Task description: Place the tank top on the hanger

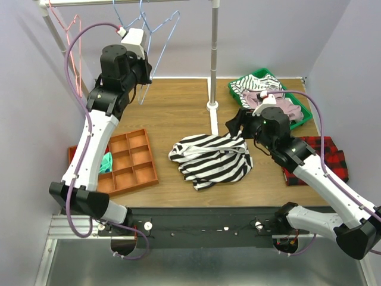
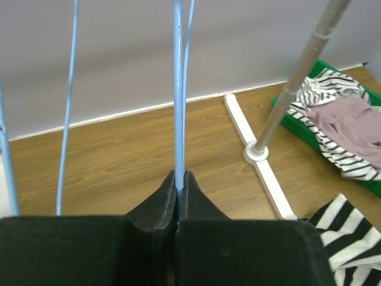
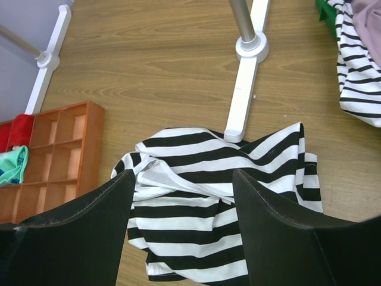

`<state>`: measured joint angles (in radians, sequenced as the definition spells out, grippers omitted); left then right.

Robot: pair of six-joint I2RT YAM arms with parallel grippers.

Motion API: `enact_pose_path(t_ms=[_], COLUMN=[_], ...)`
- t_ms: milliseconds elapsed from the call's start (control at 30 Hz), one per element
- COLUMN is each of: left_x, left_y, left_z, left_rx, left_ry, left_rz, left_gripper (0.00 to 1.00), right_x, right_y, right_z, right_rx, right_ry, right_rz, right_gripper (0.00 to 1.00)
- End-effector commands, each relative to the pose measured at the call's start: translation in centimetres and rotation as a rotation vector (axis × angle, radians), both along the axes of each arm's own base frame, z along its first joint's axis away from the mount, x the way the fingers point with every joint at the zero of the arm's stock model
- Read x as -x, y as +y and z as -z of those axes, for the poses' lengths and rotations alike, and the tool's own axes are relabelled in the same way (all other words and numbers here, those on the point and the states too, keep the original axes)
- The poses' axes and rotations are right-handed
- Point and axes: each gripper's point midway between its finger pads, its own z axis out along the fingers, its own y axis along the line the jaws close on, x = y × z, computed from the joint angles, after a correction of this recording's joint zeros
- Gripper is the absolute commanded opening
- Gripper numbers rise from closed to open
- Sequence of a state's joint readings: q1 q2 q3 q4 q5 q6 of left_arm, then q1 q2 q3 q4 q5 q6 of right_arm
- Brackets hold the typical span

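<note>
Here, left end effector (image 2: 178,183) pinching hanger (image 2: 178,89), right end effector (image 3: 183,176) apart over tank top (image 3: 184,229) by post (image 3: 243,19)

The tank top (image 1: 211,159) is soft, with wide black and white stripes. It lies crumpled in a loose heap in the middle of the bench (image 1: 178,113). Its far edge touches the white rack foot (image 1: 214,124). The hanger (image 2: 178,89) is of thin light-blue wire. It is upright at the far left, and the left hand (image 2: 178,180) pinches one of its wires.
</note>
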<state>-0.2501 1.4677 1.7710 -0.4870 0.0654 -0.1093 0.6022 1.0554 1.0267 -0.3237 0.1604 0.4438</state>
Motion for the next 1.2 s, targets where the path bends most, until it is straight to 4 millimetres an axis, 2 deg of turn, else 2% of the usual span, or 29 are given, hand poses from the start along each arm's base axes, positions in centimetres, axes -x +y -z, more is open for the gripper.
enact_pose_path(t_ms=[0,33,133,167,233,267,367,400,467,500,700,767,900,1000,1167], left_x=[3.6,4.5,7.7,9.8,11.7,13.5,16.5,18.2,19.9,21.3,25.9,26.9,28.3,29.6,30.4], left_y=[-2.0,-3.1,-4.3,-6.3,-6.9,-7.8,-8.7,-9.5,-9.5,-9.7,-8.8,-8.4,-7.4,-7.7,-8.5], left_z=[-1.0,-0.4,2.4,4.0,6.4,8.4,11.0,11.8,13.0,13.6,15.4,15.9,17.1,17.5,18.4], left_rx=[0.045,0.040,-0.011,-0.031,-0.072,-0.103,-0.119,-0.140,-0.177,-0.205,-0.229,-0.234,-0.275,-0.268,-0.278], left_ry=[-0.036,-0.022,0.019,0.047,0.103,0.144,0.186,0.210,0.232,0.248,0.306,0.319,0.369,0.392,0.430], left_rz=[0.080,0.106,0.129,0.199,0.198,0.235,0.287,0.332,0.361,0.394,0.515,0.545,0.573,0.646,0.705], left_gripper=[0.00,0.00,0.00,0.00,0.00,0.00,0.00,0.00,0.00,0.00,0.00,0.00,0.00,0.00,0.00], right_x=[0.4,0.7,1.2,1.4,1.9,2.3,3.4,3.9,4.7,5.1,5.8,5.6,4.7,4.2,3.2], right_y=[-2.0,-2.3,-3.1,-3.7,-4.3,-5.0,-5.8,-6.0,-6.2,-6.4,-6.7,-6.7,-7.4,-6.7,-6.3], right_z=[1.6,3.0,4.7,6.2,7.1,8.1,8.7,9.8,10.1,11.1,12.1,12.4,13.0,12.9,13.5], right_rx=[0.036,0.039,0.035,0.055,0.042,0.064,0.048,0.052,0.025,0.033,0.004,0.018,0.095,0.085,0.092], right_ry=[0.028,0.058,0.088,0.112,0.131,0.154,0.146,0.154,0.158,0.180,0.181,0.177,0.186,0.183,0.177], right_rz=[0.089,0.102,0.142,0.168,0.206,0.228,0.233,0.229,0.225,0.228,0.234,0.231,0.268,0.253,0.266], right_gripper=[0.73,0.72,0.66,0.65,0.64,0.61,0.59,0.58,0.57,0.57,0.54,0.50,0.45,0.45,0.46])
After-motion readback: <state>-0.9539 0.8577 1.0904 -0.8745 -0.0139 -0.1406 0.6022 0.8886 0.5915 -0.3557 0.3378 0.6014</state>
